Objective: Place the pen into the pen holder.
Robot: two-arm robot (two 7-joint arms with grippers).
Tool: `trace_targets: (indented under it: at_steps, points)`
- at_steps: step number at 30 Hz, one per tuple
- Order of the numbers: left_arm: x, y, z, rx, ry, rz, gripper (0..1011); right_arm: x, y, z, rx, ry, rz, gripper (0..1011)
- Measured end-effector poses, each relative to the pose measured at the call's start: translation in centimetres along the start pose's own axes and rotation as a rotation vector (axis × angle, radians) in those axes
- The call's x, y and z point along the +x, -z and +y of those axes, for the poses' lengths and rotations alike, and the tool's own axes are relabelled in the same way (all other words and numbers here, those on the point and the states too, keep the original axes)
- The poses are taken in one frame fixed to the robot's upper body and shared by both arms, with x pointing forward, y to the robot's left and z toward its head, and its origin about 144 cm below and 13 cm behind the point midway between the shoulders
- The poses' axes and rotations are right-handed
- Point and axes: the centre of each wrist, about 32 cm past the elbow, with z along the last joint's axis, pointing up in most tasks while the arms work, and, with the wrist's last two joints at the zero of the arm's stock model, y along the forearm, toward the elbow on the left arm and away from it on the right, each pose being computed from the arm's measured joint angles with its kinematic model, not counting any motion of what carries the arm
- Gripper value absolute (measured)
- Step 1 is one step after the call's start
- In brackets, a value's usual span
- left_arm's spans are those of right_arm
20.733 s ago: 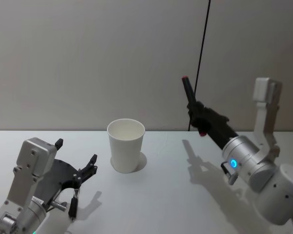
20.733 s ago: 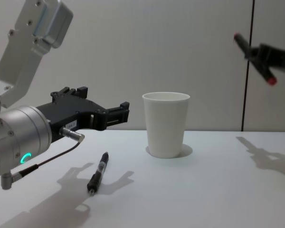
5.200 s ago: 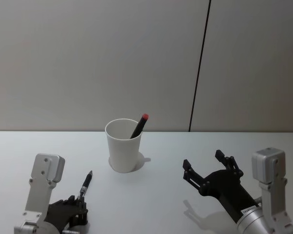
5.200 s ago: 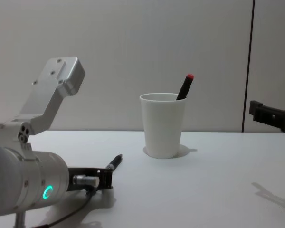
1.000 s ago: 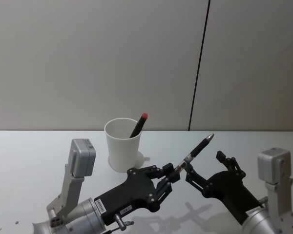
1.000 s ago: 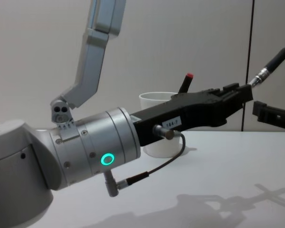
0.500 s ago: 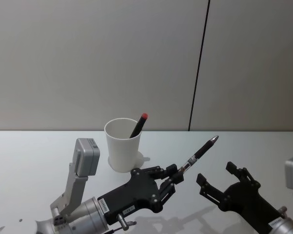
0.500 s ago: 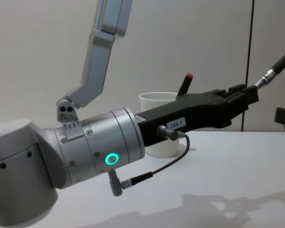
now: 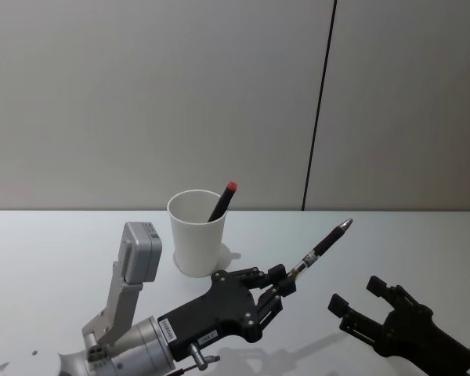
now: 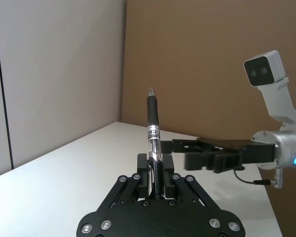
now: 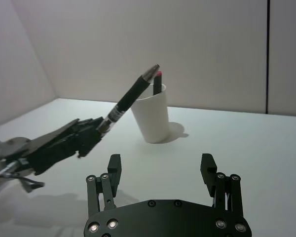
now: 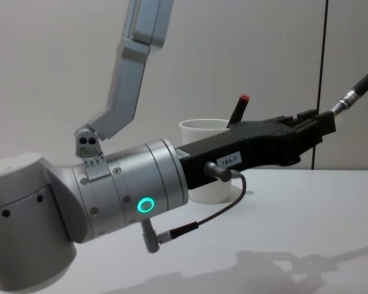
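My left gripper (image 9: 284, 282) is shut on the lower end of a black pen (image 9: 324, 241) with a silver tip, holding it tilted up above the table, to the right of the pen holder. The pen holder (image 9: 194, 235) is a white paper cup standing upright at the table's middle back, with a red-capped pen (image 9: 222, 201) leaning inside it. My right gripper (image 9: 355, 293) hangs open low at the right, apart from the held pen. The left wrist view shows the pen (image 10: 152, 123) upright between the fingers (image 10: 144, 167). In the chest view the pen (image 12: 357, 89) points up to the right.
The white table (image 9: 55, 251) spreads wide around the cup. A grey wall with a dark vertical seam (image 9: 319, 110) stands behind it. My left arm's silver body (image 12: 110, 202) looms large in the chest view, in front of the cup (image 12: 199, 125).
My right gripper has drawn back down and to the right, away from the pen. My left gripper still holds the pen, nearly in the same place.
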Motion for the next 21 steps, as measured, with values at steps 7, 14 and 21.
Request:
trace_targets:
  at_steps: [7,14,21]
  points:
    - [0.0,0.0,0.0,0.0,0.002,0.0,180,0.7,-0.6,-1.0,0.0,-0.081,0.123,1001]
    - [0.0,0.0,-0.1,0.001,0.003,0.0,180,1.2,-0.9,-1.6,0.013,-0.143,0.234,1001]
    - [0.0,0.0,-0.1,0.001,0.003,0.0,180,1.7,-1.1,-1.9,0.04,-0.19,0.341,1001]
